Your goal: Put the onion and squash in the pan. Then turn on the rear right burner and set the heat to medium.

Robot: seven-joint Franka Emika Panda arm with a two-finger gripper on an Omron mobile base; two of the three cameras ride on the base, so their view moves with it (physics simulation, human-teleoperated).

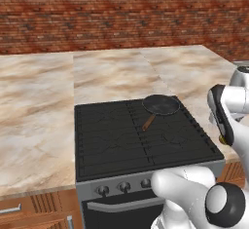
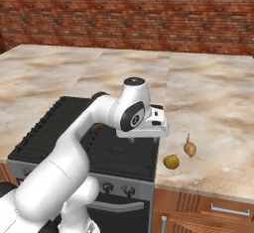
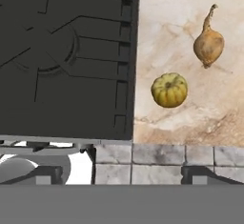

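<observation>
1 squash [image 3: 169,90], 1 onion [image 3: 208,44] on counter [image 3: 190,8]; 1 pan [image 1: 161,104] on stove.

Even, diffuse rendered lighting, moderately bright, with no glare. The small yellow ribbed squash [image 3: 169,90] and the tan stemmed onion [image 3: 208,44] cast only faint soft shadows on the beige marbled stone counter [image 3: 190,8]. The black barred cooktop [image 1: 141,138] reads dark and flat. Textures are slightly soft and low in resolution; edges show no distortion.
</observation>
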